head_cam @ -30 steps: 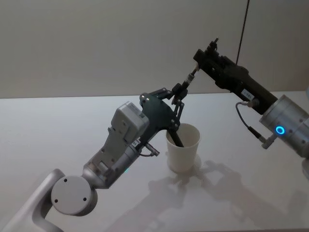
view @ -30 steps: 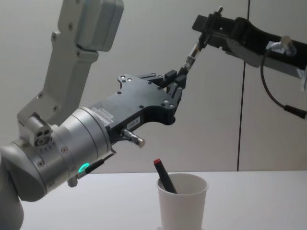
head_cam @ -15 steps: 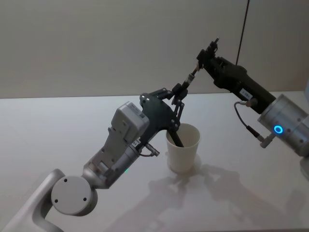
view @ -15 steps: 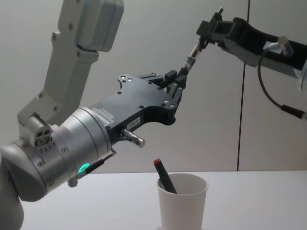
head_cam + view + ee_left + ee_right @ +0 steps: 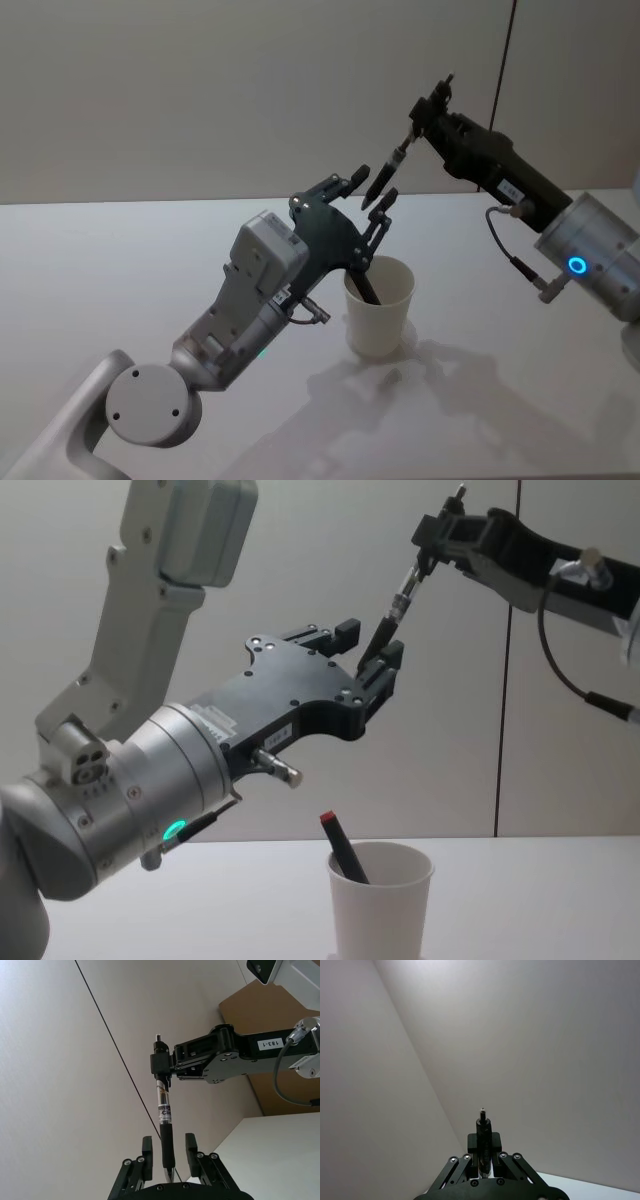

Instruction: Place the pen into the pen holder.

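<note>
The pen [image 5: 391,163] has a black grip and a clear barrel and hangs tilted in the air above the white paper cup pen holder [image 5: 382,322]. My right gripper [image 5: 422,116] is shut on its upper end, also seen from the chest [image 5: 430,542]. Around the pen's lower tip my left gripper [image 5: 375,187] stands open, with a gap on each side of the pen [image 5: 164,1127]. From the chest, the pen [image 5: 397,605] slants down between the left gripper [image 5: 370,640] fingers, high over the pen holder [image 5: 380,915].
A second dark pen with a red end [image 5: 342,848] leans inside the cup. The cup stands on a white table [image 5: 150,260] with a plain wall behind. My left arm's grey forearm [image 5: 255,290] lies just left of the cup.
My left gripper has opened and let go of the pen's lower end. The right gripper still holds the pen's top and has stayed in place.
</note>
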Tool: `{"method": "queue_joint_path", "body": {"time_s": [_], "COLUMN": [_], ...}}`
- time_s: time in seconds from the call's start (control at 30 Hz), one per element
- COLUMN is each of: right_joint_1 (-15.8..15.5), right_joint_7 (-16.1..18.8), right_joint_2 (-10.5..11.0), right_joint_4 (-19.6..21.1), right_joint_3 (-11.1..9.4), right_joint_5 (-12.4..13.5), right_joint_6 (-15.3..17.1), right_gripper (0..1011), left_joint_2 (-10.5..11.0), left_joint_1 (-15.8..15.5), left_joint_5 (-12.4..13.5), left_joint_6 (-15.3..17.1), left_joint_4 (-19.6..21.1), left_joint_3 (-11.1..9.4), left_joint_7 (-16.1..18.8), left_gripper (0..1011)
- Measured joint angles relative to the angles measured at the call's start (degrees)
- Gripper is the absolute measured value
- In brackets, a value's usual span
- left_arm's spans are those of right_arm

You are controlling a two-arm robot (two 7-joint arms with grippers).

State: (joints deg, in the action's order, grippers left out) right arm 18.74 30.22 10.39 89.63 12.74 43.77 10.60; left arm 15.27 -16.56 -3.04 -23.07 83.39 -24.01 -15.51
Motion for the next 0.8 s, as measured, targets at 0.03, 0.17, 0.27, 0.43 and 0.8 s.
{"method": "queue_joint_path", "body": {"time_s": [0.03,0.17,0.27,0.43,0.8], "right_joint_1": [0.0,0.0,0.0,0.1,0.3], "right_joint_7": [0.0,-0.2,-0.3,-0.6,-1.4], "right_joint_2": [0.0,0.1,0.1,0.2,0.5], "right_joint_4": [0.0,0.2,0.3,0.4,0.4], "right_joint_3": [0.0,0.1,0.2,0.3,0.4], "right_joint_5": [0.1,0.3,0.4,0.7,0.8], "right_joint_6": [0.0,-0.1,-0.2,-0.4,-1.2], "right_gripper": [140,140,140,140,141], "left_joint_2": [0.0,0.0,0.0,0.0,0.0], "left_joint_1": [0.0,0.0,0.0,0.0,0.0], "left_joint_5": [0.0,0.0,0.0,0.0,0.0], "left_joint_6": [0.0,0.0,0.0,0.0,0.0], "left_joint_4": [0.0,0.0,0.0,0.0,0.0], "left_joint_3": [0.0,0.0,0.0,0.0,0.0], "left_joint_7": [0.0,0.0,0.0,0.0,0.0], "left_gripper": [409,517,640,776,1003]}}
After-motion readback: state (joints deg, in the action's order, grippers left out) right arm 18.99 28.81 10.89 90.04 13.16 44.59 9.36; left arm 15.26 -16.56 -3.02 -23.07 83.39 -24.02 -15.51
